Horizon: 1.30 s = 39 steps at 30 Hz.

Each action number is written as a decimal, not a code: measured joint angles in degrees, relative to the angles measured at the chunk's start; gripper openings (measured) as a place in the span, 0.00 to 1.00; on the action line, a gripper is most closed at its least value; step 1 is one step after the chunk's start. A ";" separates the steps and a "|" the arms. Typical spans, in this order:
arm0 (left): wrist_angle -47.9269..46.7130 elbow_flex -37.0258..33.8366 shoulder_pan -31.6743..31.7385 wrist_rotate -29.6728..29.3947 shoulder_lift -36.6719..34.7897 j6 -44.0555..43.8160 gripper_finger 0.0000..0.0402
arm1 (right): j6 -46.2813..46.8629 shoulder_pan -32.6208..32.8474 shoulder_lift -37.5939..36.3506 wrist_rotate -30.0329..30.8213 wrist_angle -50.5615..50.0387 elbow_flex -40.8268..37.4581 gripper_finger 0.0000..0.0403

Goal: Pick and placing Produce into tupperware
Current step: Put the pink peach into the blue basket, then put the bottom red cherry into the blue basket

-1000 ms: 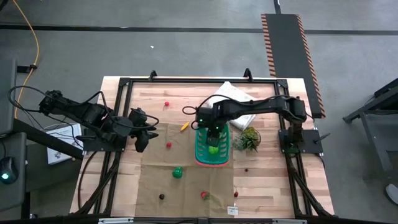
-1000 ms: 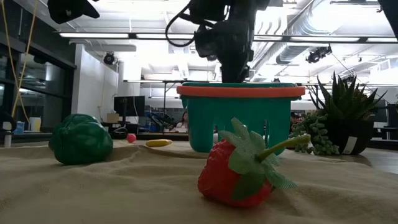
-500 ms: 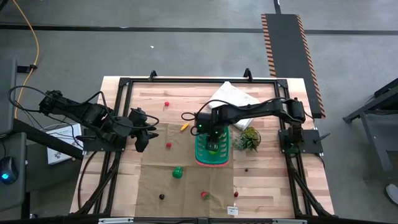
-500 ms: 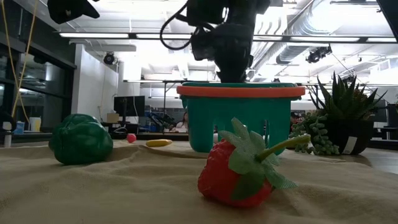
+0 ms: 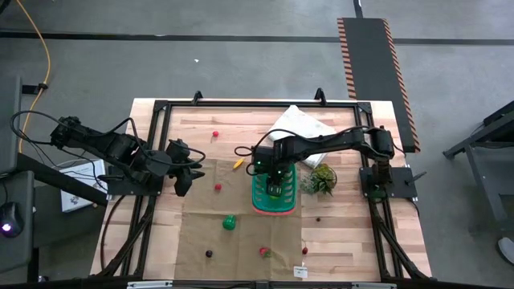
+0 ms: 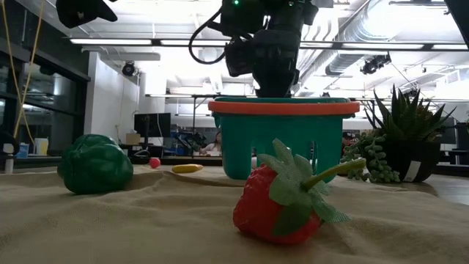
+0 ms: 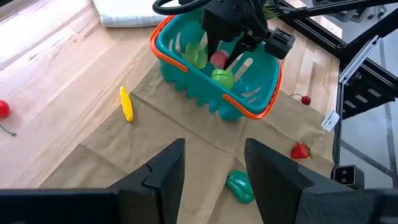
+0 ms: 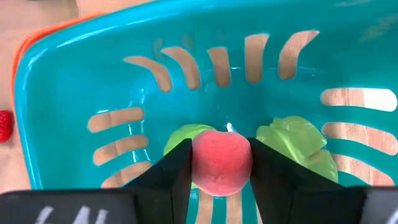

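The teal tupperware basket (image 5: 274, 197) stands on a tan cloth near the table's middle. My right gripper (image 8: 221, 177) reaches down inside it, shut on a round pink-red fruit (image 8: 221, 158). Two light green produce pieces (image 8: 297, 142) lie on the basket's floor below it. Out on the table lie a green pepper (image 6: 95, 163), a strawberry (image 6: 282, 198) and a yellow piece (image 7: 126, 103). Over the table's left edge my left gripper (image 7: 214, 165) hovers open with nothing between its fingers. My right gripper pinches the round pink-red fruit by its two opposite sides (image 8: 198, 163) between its two fingers (image 8: 174, 174). The fingers come from above, pointing steeply down into the basket. The fruit hangs clear above the green pieces and the basket's floor.
A spiky green plant (image 5: 321, 178) stands right beside the basket, and a white cloth bundle (image 5: 301, 124) lies behind it. Small red berries (image 5: 214, 135) and a dark piece (image 5: 209, 254) are scattered over the wood and the tan cloth (image 5: 241, 237).
My right gripper has sunk a little deeper into the basket with the pink-red fruit still between its fingers.
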 joint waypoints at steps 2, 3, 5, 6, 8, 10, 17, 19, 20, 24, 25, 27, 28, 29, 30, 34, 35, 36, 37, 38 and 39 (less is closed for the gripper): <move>0.00 0.00 0.00 0.00 0.00 0.02 0.38 | 0.05 0.00 0.00 -0.02 0.02 0.00 0.31; 0.00 0.00 0.00 0.00 0.00 0.02 0.38 | 0.05 0.00 0.00 -0.02 0.02 0.00 0.31; 0.00 0.00 0.00 0.00 0.00 0.02 0.38 | 0.08 0.00 0.00 -0.20 0.09 0.00 0.31; 0.00 0.00 0.00 0.01 0.00 0.03 0.38 | 0.10 0.00 0.00 -0.54 0.25 0.00 0.31; 0.00 0.00 0.00 0.24 0.00 0.05 0.38 | 0.21 0.00 0.00 -0.72 0.59 0.00 0.33; 0.00 0.00 0.00 0.46 0.00 0.07 0.38 | 0.27 0.00 0.00 -0.72 0.72 0.00 0.36; 0.00 0.00 0.00 0.50 0.00 0.09 0.38 | 0.32 -0.02 0.00 0.62 0.99 0.00 0.46; 0.00 0.00 0.01 0.52 0.00 0.10 0.38 | 0.25 0.00 0.00 0.66 1.28 0.00 0.46; 0.00 0.00 0.00 0.52 0.00 0.11 0.38 | 0.23 0.00 0.00 0.89 1.48 0.00 0.46; 0.00 0.00 0.00 0.58 0.00 0.15 0.38 | 0.26 -0.02 -1.10 1.58 1.90 0.02 0.46; 0.00 0.00 0.00 0.62 0.00 0.15 0.38 | 0.41 -0.02 -1.85 2.09 1.99 0.06 0.46; 0.00 0.00 0.01 0.66 0.00 0.15 0.38 | 0.77 -0.02 -3.65 3.43 1.61 0.11 0.46; -0.02 0.00 0.00 0.66 0.00 0.15 0.38 | 1.19 -0.02 -4.58 4.28 1.39 0.13 0.46; 0.00 0.00 0.00 0.66 0.00 0.15 0.38 | 1.45 -0.04 -5.66 5.10 1.11 0.11 0.46; -0.02 0.00 0.00 0.66 0.00 0.15 0.38 | 1.67 -0.04 -6.95 5.90 0.71 0.13 0.46; -0.02 0.00 0.01 0.66 0.00 0.17 0.38 | 2.97 -0.04 -12.72 10.39 -1.75 0.11 0.46; -0.02 0.00 0.00 0.66 -0.02 0.17 0.38 | 3.28 -0.04 -14.07 11.80 -2.84 0.11 0.46; -0.01 0.00 0.01 0.66 -0.01 0.17 0.38 | 3.68 -0.04 -15.62 13.30 -3.94 0.06 0.46; -0.03 0.00 0.00 0.66 0.00 0.17 0.38 | 4.38 0.00 -17.04 14.75 -5.30 0.02 0.46; -0.02 0.00 0.01 0.66 -0.02 0.17 0.38 | 5.12 0.27 -18.68 16.34 -6.06 0.02 0.46; -0.02 0.00 0.00 0.66 -0.02 0.17 0.38 | 6.00 0.65 -20.37 17.95 -6.56 0.00 0.46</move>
